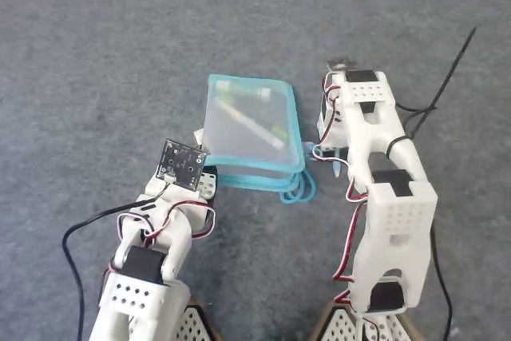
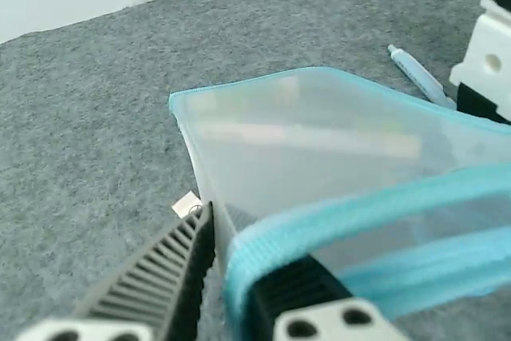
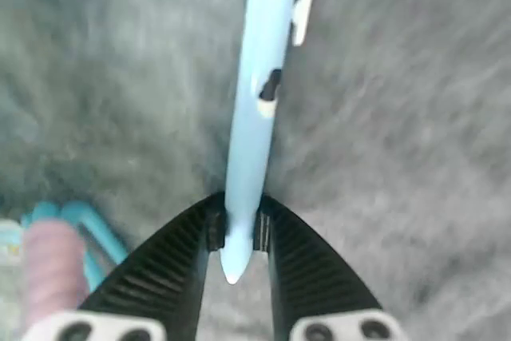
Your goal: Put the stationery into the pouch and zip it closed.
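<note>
Right gripper [image 3: 237, 227]: jaws nearly closed, pinching the light blue pen [image 3: 259, 93] close to its pointed tip; the barrel runs straight out from between the jaws and the clip end is farthest from them. The pen lies low over the grey mat [image 1: 96, 77]; contact with the mat cannot be told. This gripper sits just beside the pouch's right side, near the teal pull cord [image 1: 300, 189] looped at the pouch's near right corner. Left gripper [image 2: 231, 251]: jaws drawn in to a narrow gap and clamped on the near left corner of the pouch [image 1: 251, 129], one jaw outside the corner and the other under the teal zip edge [image 2: 375, 209]. The pouch is translucent with teal trim and lies mid-table between the two arms, its near edge raised where the left gripper holds it. Through the clear wall, long white stationery [image 1: 254, 124] with green marks shows, lying slantwise inside. The zip edge gapes along the near side, not closed. A small white tag [image 2: 186, 204] lies on the mat just beside the clamped corner.
</note>
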Robot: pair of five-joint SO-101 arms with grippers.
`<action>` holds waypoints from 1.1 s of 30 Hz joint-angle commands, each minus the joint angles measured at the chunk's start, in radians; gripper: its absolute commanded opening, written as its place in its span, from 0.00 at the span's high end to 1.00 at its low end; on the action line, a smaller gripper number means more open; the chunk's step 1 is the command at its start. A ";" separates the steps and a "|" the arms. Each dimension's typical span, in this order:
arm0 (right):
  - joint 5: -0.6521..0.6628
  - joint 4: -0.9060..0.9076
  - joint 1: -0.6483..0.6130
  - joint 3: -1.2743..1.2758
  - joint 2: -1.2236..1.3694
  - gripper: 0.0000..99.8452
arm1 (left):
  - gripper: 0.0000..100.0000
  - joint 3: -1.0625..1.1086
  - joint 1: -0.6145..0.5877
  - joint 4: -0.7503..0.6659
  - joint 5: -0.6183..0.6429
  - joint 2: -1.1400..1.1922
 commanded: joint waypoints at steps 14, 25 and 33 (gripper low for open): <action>0.328 0.332 0.036 0.308 -1.050 0.99 | 0.99 -0.024 0.011 0.006 -0.008 0.000; 0.583 0.380 -0.429 0.640 -1.531 0.99 | 0.99 -0.024 0.005 0.009 -0.006 0.005; 0.651 0.380 -0.483 0.772 -1.563 0.99 | 0.99 -0.024 0.006 0.008 -0.006 0.005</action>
